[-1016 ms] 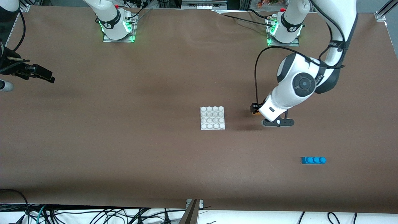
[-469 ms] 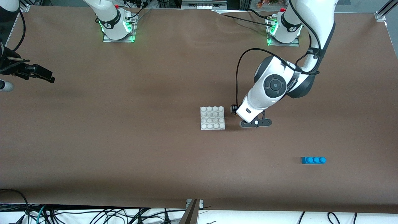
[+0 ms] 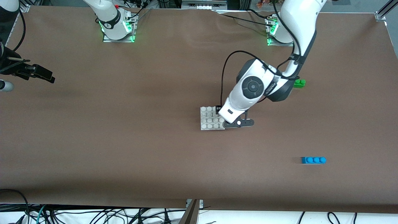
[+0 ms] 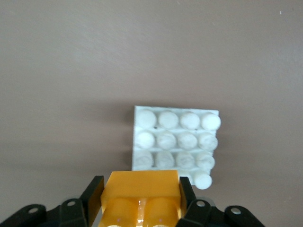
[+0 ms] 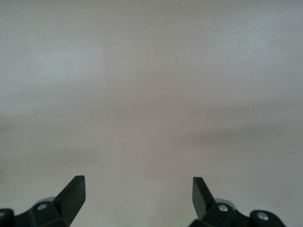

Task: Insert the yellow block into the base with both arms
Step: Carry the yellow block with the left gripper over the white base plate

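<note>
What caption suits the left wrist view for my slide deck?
Left gripper shut on the yellow block, carried over the edge of the white studded base.

I saw the yellow block [image 4: 142, 198] as smooth, slightly glossy plastic. The base [image 4: 174, 144] looked like white plastic, duller, its studs scuffed. The table [image 3: 124, 149] wore a matt brown covering. The blue brick [image 3: 313, 160] and green brick [image 3: 300, 83] looked like shiny plastic.

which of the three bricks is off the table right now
The yellow block: the left gripper holds it over the base. The green brick and the blue brick both lie on the table.
</note>
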You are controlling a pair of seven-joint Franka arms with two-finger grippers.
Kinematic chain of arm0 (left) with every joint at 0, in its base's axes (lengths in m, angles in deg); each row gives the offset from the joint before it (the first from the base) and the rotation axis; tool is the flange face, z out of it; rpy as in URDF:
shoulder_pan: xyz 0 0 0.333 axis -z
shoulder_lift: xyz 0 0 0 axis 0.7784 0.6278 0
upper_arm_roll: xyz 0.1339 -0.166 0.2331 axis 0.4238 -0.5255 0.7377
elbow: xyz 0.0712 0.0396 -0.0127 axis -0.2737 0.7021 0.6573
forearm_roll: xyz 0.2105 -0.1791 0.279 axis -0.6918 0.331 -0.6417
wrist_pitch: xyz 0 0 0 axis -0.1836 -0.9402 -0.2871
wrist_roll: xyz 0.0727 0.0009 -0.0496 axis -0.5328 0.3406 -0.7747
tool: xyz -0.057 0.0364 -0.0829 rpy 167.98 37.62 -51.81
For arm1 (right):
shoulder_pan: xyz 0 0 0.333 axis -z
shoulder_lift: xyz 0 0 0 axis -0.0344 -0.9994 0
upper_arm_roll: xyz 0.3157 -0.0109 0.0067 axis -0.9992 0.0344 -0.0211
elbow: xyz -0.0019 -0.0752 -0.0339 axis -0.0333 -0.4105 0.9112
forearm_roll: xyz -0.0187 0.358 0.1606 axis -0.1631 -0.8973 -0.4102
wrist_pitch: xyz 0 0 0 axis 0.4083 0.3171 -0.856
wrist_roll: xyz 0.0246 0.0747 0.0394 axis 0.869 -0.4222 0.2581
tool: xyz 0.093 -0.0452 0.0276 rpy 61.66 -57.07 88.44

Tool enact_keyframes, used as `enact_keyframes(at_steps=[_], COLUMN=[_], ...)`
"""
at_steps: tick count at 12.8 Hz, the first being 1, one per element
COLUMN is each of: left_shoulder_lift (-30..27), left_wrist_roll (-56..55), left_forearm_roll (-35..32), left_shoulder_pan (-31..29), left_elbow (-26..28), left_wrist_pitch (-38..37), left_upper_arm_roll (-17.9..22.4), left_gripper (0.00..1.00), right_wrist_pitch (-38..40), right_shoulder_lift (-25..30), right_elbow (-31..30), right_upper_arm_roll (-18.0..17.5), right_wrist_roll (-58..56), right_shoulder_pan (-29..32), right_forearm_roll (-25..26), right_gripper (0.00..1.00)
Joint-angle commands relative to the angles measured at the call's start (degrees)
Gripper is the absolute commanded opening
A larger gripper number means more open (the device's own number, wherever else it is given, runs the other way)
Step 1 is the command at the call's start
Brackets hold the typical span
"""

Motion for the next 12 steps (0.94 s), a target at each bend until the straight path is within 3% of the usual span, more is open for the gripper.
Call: enact_keyframes(at_steps=[1,12], left_shoulder_lift=[4.1,10.5], left_wrist_roll=[-1.1,-3.7], left_forearm_roll=[1.4,1.3], left_shoulder_pan=[3.5,7.3], left_elbow=[-4.9,-8.6], left_wrist_pitch=[-1.1,1.3], left_upper_arm_roll=[2.4,4.5], left_gripper=[0.0,0.0], right_wrist_pitch=[0.6,0.6], right_shoulder_lift=[0.1,0.2], right_elbow=[0.1,0.1], right_upper_arm_roll=[0.1,0.1], right_wrist_roll=[0.4,0.4], right_shoulder_pan=[-0.1,-0.2], right_forearm_roll=[0.0,0.0], right_gripper=[1.0,1.0])
